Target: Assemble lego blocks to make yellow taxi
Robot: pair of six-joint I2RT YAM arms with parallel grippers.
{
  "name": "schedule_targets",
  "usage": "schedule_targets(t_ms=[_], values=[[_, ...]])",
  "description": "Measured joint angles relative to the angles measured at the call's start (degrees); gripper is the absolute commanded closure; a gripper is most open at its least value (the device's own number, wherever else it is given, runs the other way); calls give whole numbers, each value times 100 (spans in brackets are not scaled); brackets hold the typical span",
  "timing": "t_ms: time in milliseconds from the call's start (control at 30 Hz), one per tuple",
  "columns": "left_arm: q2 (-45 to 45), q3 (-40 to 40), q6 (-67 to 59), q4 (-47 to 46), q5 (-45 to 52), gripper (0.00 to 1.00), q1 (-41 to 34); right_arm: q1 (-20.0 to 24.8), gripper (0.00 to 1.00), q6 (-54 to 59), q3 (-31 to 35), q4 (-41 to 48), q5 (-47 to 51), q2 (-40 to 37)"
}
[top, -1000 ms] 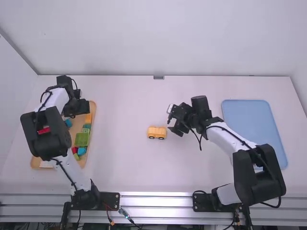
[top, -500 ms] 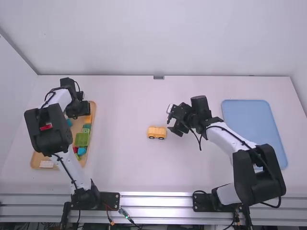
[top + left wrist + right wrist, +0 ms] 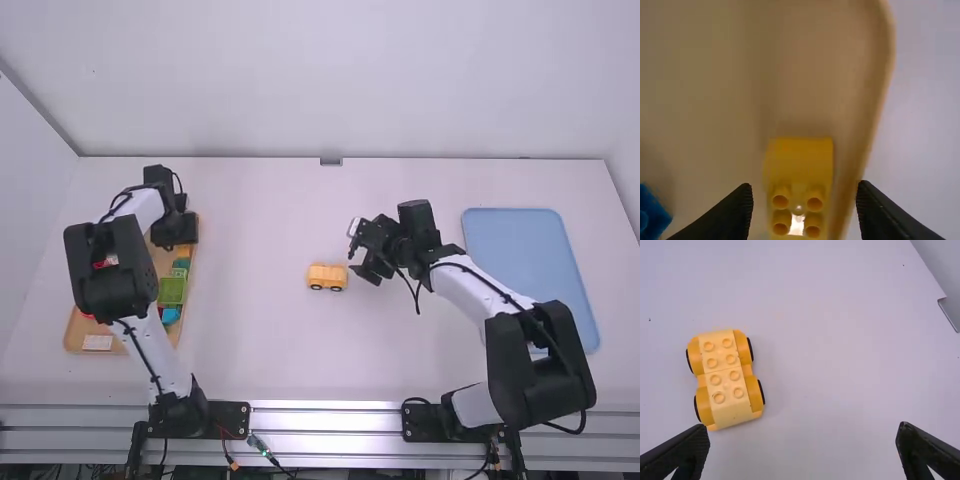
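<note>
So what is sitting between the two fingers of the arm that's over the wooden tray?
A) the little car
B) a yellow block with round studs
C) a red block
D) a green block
B: a yellow block with round studs lies between the left gripper's open fingers, inside the tray.

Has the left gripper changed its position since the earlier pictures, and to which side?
Yes. In the high view, the left gripper has moved to the picture's right, towards the right edge of the tray, which has not moved.
</note>
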State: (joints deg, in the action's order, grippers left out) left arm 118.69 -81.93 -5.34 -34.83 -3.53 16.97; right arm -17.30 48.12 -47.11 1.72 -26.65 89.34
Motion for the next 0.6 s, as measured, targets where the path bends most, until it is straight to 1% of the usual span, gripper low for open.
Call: schedule_targets(t_ms=[333, 467, 500, 600], values=[[2, 63, 105, 138, -109, 51, 83, -15, 1, 0, 0, 0, -2, 0], [2, 238, 105, 358, -109, 52, 81, -15, 1, 4, 0, -2, 0, -2], [2, 310, 109, 380, -111, 54, 81, -15, 1, 2, 0, -2, -2, -2], [2, 409, 129, 407, -107, 55, 96, -15, 1, 2, 0, 0, 2, 0]])
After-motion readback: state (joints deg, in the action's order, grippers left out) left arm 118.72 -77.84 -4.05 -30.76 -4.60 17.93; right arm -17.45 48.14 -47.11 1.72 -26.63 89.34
